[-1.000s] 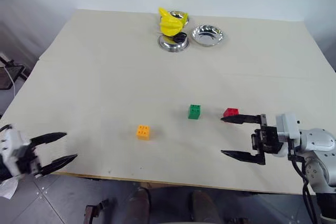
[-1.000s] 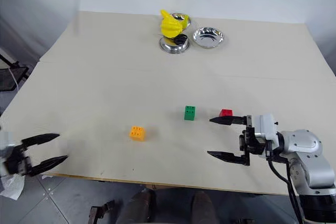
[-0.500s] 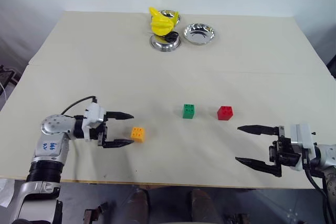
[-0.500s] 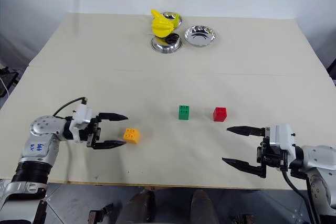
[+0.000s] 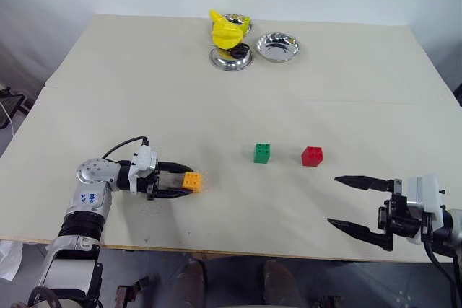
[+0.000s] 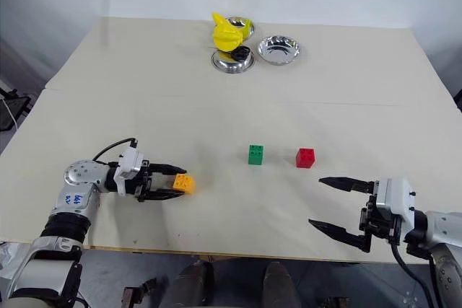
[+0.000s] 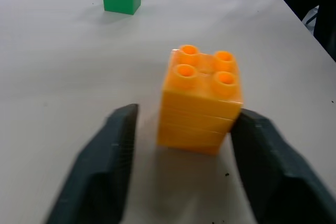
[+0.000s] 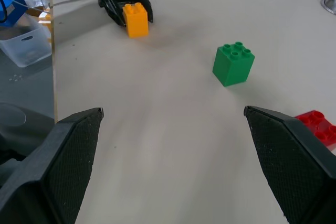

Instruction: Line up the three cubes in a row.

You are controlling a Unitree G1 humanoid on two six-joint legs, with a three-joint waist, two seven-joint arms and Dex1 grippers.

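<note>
Orange cube [image 5: 191, 180]: on table between left gripper [image 5: 175, 182] fingers; jaws closing around it, small gap on one side.
Green cube [image 5: 263, 152], red cube [image 5: 312, 156]: already side by side, well beyond its fingertips.
Right gripper [image 5: 355, 205]: spread wide, empty.
Remaining: bring orange into line.

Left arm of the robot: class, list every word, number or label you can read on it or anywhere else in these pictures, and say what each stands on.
Blue handwritten marks on the silver left arm: too small and blurred to read.
Cubes, bowls, table: no writing.
</note>
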